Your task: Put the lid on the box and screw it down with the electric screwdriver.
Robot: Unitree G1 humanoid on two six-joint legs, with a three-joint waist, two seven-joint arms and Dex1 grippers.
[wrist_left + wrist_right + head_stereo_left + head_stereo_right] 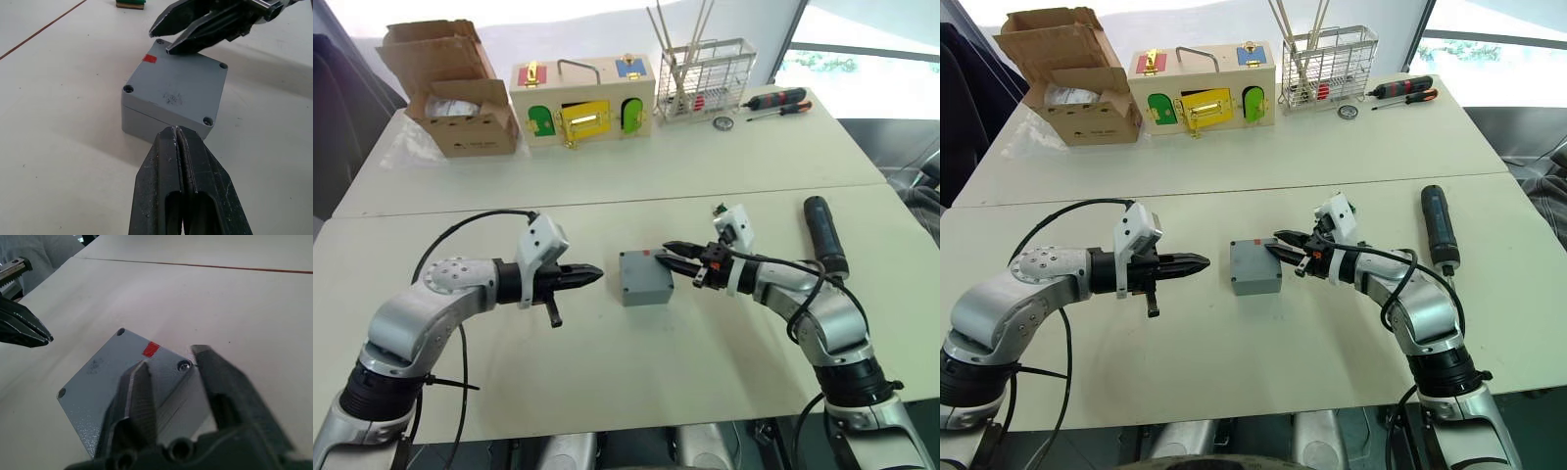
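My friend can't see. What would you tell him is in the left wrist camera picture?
A grey box with its lid on sits on a white table. The shut left gripper points at it, and the open right gripper hovers over its far edge.

One grey box [646,278] with one lid [177,89] on it. One electric screwdriver [824,234]. Two hand screwdrivers [779,101]. One cardboard box [453,86]. One wooden latch box [582,101]. One wire basket [707,78]. Two desks [607,382].
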